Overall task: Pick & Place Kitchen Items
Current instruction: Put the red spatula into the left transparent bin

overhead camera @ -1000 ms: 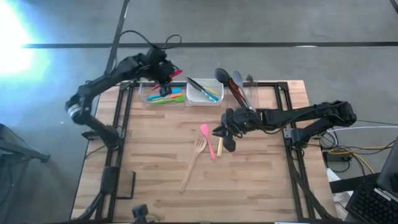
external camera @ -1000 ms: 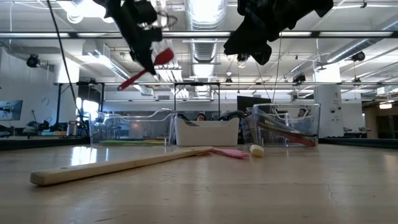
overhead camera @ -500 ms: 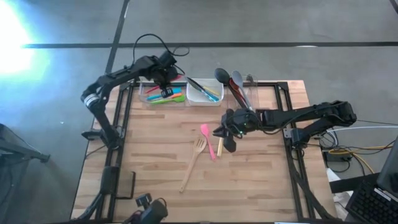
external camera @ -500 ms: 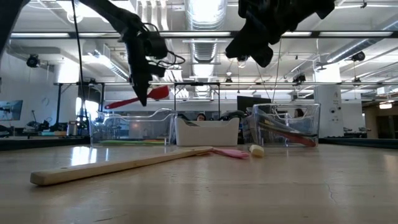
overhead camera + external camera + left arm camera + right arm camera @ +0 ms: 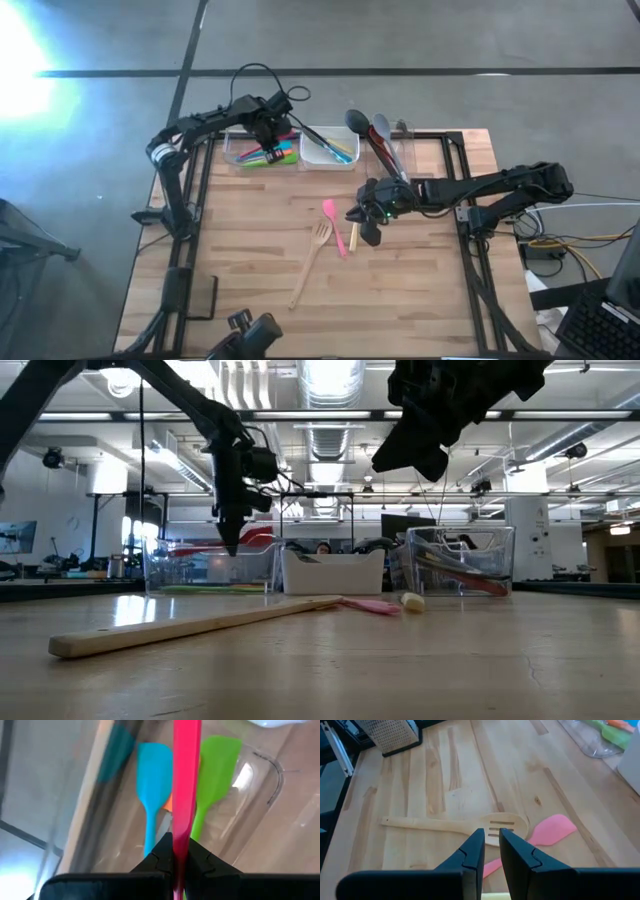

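Left gripper (image 5: 268,140) dropping from above table into clear tub (image 5: 232,160) at rear left since a second ago; red spatula (image 5: 185,780) coming down with it, now lying nearly level at tub rim. Fingers (image 5: 162,852) clamping tight on its handle. I'm reading this as placement nearly done; release coming next. Teal spatula (image 5: 152,780) and green spatula (image 5: 215,775) already lying inside.

Right gripper (image 5: 362,215) hovering mid-table, fingers (image 5: 474,852) almost closed, holding nothing, above wooden slotted spoon and pink spatula (image 5: 550,831), both awaiting pickup.
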Tool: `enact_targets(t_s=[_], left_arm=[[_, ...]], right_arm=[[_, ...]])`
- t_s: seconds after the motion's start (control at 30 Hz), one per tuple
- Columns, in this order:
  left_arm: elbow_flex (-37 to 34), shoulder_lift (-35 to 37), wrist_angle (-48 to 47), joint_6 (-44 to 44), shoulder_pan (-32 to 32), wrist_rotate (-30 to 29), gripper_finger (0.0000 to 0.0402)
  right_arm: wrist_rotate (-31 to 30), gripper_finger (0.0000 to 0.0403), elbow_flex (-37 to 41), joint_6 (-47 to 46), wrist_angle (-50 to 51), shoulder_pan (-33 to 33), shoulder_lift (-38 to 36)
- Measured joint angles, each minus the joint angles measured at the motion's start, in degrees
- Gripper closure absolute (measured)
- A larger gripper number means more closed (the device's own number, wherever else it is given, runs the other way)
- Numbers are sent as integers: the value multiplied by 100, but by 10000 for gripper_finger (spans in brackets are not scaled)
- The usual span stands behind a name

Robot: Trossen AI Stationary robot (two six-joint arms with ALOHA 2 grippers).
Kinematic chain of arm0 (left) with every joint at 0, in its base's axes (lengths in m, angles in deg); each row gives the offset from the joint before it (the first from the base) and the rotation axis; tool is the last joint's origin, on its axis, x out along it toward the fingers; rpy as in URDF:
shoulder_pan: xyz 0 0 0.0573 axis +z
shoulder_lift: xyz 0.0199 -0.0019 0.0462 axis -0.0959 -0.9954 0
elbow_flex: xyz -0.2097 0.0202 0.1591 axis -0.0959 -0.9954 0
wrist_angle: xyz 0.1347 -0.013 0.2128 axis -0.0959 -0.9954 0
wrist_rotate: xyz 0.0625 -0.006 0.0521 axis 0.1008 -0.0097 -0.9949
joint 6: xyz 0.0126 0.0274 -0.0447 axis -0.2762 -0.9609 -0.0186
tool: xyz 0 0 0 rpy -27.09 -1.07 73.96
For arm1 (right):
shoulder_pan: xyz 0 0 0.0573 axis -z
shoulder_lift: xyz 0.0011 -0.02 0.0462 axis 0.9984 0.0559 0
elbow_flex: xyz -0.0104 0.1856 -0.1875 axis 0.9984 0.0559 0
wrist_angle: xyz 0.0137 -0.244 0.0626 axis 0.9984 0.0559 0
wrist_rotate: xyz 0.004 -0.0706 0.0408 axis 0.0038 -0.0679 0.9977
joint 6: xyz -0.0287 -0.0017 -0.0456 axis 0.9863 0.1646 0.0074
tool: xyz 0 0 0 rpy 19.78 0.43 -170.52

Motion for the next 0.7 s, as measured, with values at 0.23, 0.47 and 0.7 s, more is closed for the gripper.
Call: enact_targets(t_s=[0.23, 0.47, 0.7], left_arm=[[-2, -333, -2, 61, 1, 139, 386], [-4, -697, -12, -17, 2, 138, 386], [-4, -910, 8, -156, 4, 137, 385]], right_arm=[[-12, 351, 0, 15, -20, 0, 0], [-119, 351, 2, 18, -25, 0, 0], [-121, 351, 2, 59, -25, 0, 0]])
